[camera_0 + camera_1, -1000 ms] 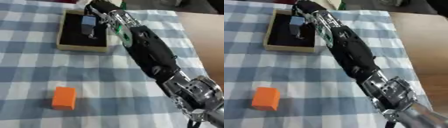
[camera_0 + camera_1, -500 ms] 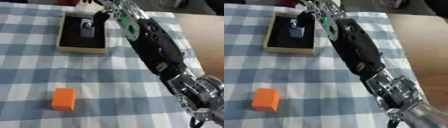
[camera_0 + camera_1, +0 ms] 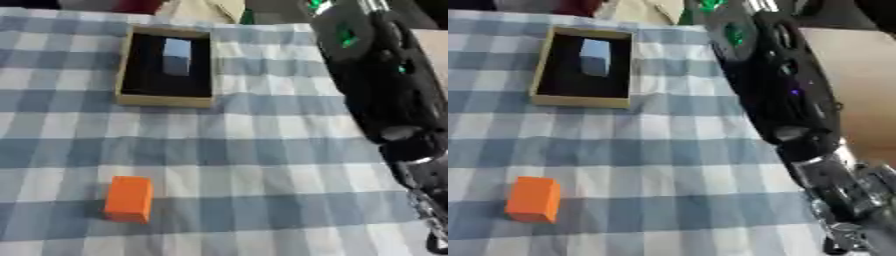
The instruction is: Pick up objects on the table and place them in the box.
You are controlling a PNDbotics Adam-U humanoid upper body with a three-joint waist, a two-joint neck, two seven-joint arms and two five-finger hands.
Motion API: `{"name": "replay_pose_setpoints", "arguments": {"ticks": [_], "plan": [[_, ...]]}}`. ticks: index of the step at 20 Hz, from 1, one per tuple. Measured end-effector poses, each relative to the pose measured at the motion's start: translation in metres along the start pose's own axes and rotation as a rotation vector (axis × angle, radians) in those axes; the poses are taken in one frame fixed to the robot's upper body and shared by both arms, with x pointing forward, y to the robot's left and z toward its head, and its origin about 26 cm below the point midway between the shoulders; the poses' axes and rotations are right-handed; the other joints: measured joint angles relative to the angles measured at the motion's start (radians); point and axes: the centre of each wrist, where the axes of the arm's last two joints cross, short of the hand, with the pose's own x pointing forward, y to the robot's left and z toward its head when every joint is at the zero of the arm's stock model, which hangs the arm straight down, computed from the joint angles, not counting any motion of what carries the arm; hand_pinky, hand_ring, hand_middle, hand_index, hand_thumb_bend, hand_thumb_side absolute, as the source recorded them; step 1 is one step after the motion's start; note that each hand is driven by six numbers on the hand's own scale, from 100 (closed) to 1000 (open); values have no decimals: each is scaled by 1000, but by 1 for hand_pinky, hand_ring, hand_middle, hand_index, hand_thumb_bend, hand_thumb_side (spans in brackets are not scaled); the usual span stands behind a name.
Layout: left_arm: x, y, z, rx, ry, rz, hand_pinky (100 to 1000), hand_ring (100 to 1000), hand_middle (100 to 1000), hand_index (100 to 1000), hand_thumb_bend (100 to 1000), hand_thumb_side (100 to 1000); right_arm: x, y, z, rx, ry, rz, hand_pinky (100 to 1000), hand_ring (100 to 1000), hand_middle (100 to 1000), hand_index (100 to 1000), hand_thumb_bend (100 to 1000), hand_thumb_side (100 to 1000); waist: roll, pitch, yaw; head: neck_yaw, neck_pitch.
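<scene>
The box (image 3: 166, 100), a shallow tan-walled tray with a black lining, sits near the far edge of the table (image 3: 262, 165), left of centre. A pale blue-grey block (image 3: 176, 56) stands inside it near the middle, upright and apart from the side walls, so one object is already where the task wants it. The open top faces up and nothing overhangs it, which leaves room beside the block for another piece.

An orange block (image 3: 129, 198) stands on the blue-and-white checked cloth near the table's near-left corner, well apart from the box. Nothing touches it. By my reading it is the object left to collect.

The right arm (image 3: 776, 85) runs from the near-right corner up along the right side to the far edge, to the right of the box and not over it. Its hand lies past the top of both views, so whether the fingers are apart or together cannot be told. The left hand shows in neither view.

Reaching the orange block calls for a long move toward the near-left corner.
</scene>
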Motion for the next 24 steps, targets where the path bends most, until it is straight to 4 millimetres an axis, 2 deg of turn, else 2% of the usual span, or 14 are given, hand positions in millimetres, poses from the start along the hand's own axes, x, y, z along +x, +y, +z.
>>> {"name": "replay_pose_setpoints", "arguments": {"ticks": [1,6,7,8,9,10,14,21,24], "plan": [[2,1,-4,-71,-10,-46,777,717,675,824,149,971,1,-6,8,-30,-4,-24,871,838,615,777,100,419,3,0,-6,4,0],[12,-5,-14,-399,-45,-166,785,729,681,840,192,982,4,-32,48,-216,-8,-113,872,824,602,733,116,451,15,4,-25,27,0],[15,-7,-17,-451,-54,-169,794,742,689,852,236,975,5,-37,56,-259,-9,-126,872,822,602,730,133,467,17,5,-29,31,0],[17,-9,-19,-499,-65,-169,795,743,690,851,243,970,5,-40,63,-305,-11,-138,872,822,602,729,135,470,19,5,-32,36,0],[20,-11,-22,-542,-78,-168,804,750,696,852,318,935,4,-43,68,-350,-15,-151,871,821,602,725,138,472,21,6,-35,40,0],[23,-13,-25,-584,-90,-166,805,752,698,851,343,927,3,-44,73,-394,-20,-162,871,821,601,723,139,471,23,6,-37,45,0],[32,-21,-32,-751,-115,-162,835,784,726,852,478,878,-5,-42,85,-504,-36,-193,869,817,598,717,138,481,25,6,-44,55,0],[46,-32,-44,-993,-154,-206,887,832,734,862,756,788,-15,-35,95,-578,-32,-202,869,805,591,709,155,509,29,6,-49,50,0],[49,-36,-45,-1068,-170,-235,896,843,750,875,793,757,-17,-33,97,-590,-21,-203,870,801,586,705,155,523,31,6,-52,43,0]]}}
